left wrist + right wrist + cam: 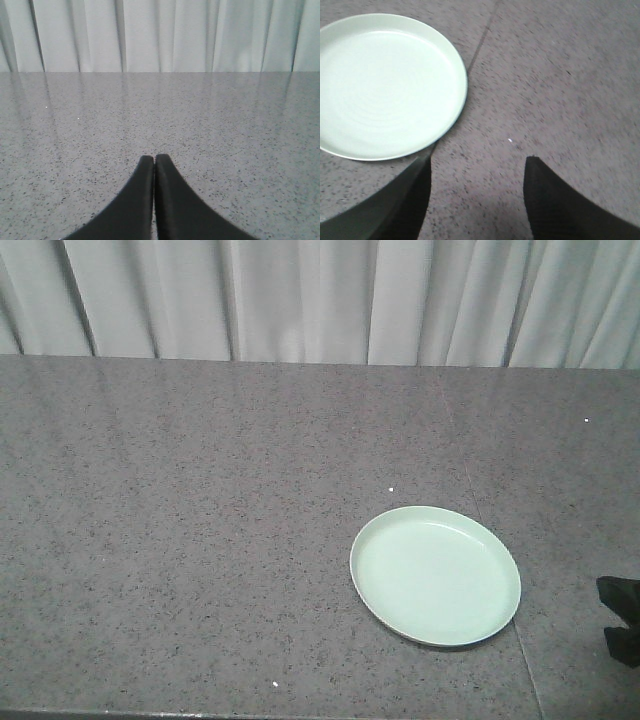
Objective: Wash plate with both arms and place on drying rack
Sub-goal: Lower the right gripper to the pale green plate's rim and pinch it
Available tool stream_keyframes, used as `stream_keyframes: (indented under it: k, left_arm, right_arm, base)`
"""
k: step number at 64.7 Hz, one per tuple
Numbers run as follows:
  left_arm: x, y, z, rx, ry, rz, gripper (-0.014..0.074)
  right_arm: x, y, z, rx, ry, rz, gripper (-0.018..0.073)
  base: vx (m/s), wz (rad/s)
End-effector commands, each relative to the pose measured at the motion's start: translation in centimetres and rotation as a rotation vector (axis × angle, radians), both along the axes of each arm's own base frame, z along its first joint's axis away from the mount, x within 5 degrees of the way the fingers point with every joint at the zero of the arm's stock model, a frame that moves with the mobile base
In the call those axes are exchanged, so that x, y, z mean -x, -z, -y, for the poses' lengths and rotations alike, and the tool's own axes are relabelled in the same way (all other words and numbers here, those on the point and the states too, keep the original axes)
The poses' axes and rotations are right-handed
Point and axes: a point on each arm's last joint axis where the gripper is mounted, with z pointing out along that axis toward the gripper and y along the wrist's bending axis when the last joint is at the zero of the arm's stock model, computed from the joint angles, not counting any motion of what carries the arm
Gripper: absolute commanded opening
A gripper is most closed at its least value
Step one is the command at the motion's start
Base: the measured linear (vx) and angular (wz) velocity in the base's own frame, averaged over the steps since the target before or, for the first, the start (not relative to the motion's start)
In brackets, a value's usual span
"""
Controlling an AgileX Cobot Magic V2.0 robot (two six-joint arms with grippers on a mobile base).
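A pale mint-green plate point(436, 575) lies flat on the grey speckled counter point(200, 520), right of centre near the front edge. In the right wrist view the plate point(385, 85) fills the upper left. My right gripper point(479, 161) is open above bare counter just to the plate's right, its left finger tip close to the plate's rim; a black piece of it point(622, 620) shows at the far right edge of the front view. My left gripper point(153, 158) is shut on nothing, low over bare counter and facing the curtain. The drying rack is out of view.
A pale pleated curtain point(320, 300) hangs along the counter's back edge. A thin seam point(490, 540) runs through the counter just right of the plate. The counter's front edge point(250, 713) is at the bottom of the front view.
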Motion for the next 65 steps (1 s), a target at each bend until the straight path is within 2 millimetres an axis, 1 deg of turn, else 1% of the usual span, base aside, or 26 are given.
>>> stream_keyframes:
  k: [1, 6, 15, 25, 32, 42, 56, 62, 65]
  left_arm:
    - [0.0, -0.2, 0.0, 0.014, -0.001, 0.075, -0.0006]
    - [0.0, -0.2, 0.0, 0.014, -0.001, 0.075, -0.0006]
    - [0.0, -0.2, 0.0, 0.014, -0.001, 0.075, -0.0006]
    - [0.0, -0.2, 0.0, 0.014, -0.001, 0.075, -0.0006]
    - [0.0, -0.2, 0.0, 0.014, -0.001, 0.075, -0.0006]
    - [0.0, -0.2, 0.0, 0.014, -0.001, 0.075, -0.0006]
    - [0.0, -0.2, 0.0, 0.014, -0.001, 0.075, -0.0006]
    - [0.0, -0.2, 0.0, 0.014, -0.001, 0.075, -0.0006]
    - [0.0, -0.2, 0.0, 0.014, -0.001, 0.075, -0.0006]
  right_arm:
    - [-0.8, -1.8, -0.7, -0.002, -0.098, 0.144, 0.0418]
    - [-1.1, -1.9, -1.0, -0.034, -0.121, 0.153, 0.0418]
    - [-2.6, -2.2, -1.0, -0.082, -0.102, 0.111, 0.0418]
    - [-4.8, -3.2, -0.8, -0.106, -0.071, 0.063, 0.0418]
    - [-6.6, -3.3, -0.5, -0.099, -0.051, -0.005, 0.0418]
    - [-9.3, -2.9, -0.1, -0.133, 0.006, -0.131, 0.0418]
    - [-12.1, -2.1, -0.2, -0.188, 0.032, -0.265, 0.0418]
    - [-13.0, -1.8, -1.0, -0.163, 0.013, -0.311, 0.0418]
    - [-13.5, -1.6, -1.8, -0.129, -0.004, -0.327, 0.0418]
  base:
    - [0.00, 0.00]
    - [0.00, 0.00]
    - [0.00, 0.00]
    - [0.00, 0.00]
    - [0.00, 0.00]
    - [0.00, 0.00]
    - [0.00, 0.00]
    - [0.00, 0.00]
    - [0.00, 0.00]
